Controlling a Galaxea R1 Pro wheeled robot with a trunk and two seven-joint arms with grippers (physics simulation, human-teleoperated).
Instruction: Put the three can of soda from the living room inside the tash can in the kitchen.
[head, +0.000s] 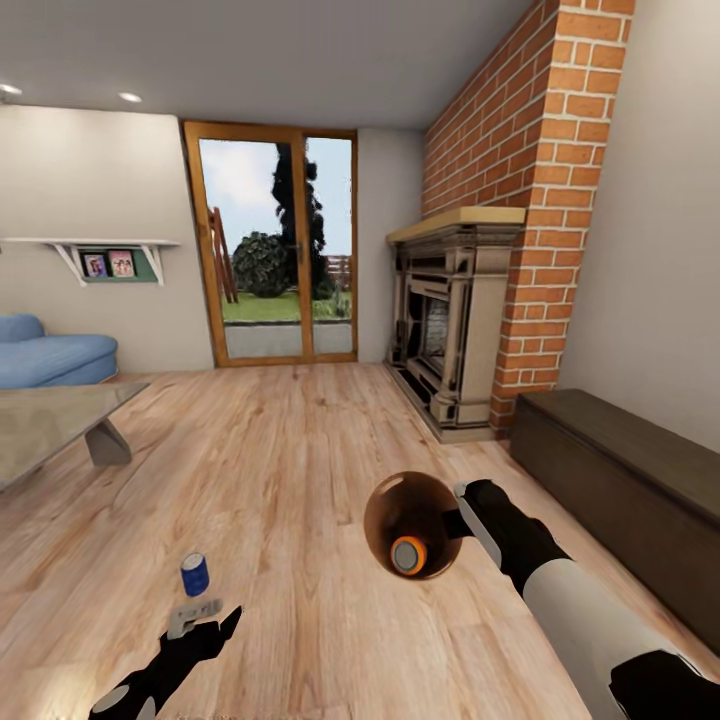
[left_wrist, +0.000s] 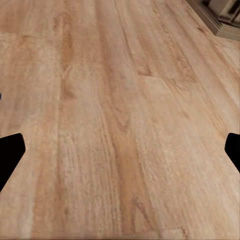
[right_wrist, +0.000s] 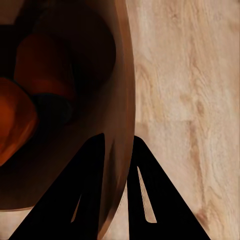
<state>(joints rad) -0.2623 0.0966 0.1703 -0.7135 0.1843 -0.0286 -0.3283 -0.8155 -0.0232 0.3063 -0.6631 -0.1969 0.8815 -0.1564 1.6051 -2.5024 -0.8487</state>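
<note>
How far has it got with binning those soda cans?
Orange cans already lie inside the bin, which the right hand holds by its rim. The blue can stands on the floor before the open left hand. Next: that can.

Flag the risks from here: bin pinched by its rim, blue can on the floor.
1. The right gripper pinches only the thin rim of the trash can, which is tilted; it may slip and spill the orange cans.
2. The open left gripper is still short of the upright blue can; a nudge could topple it.
</note>
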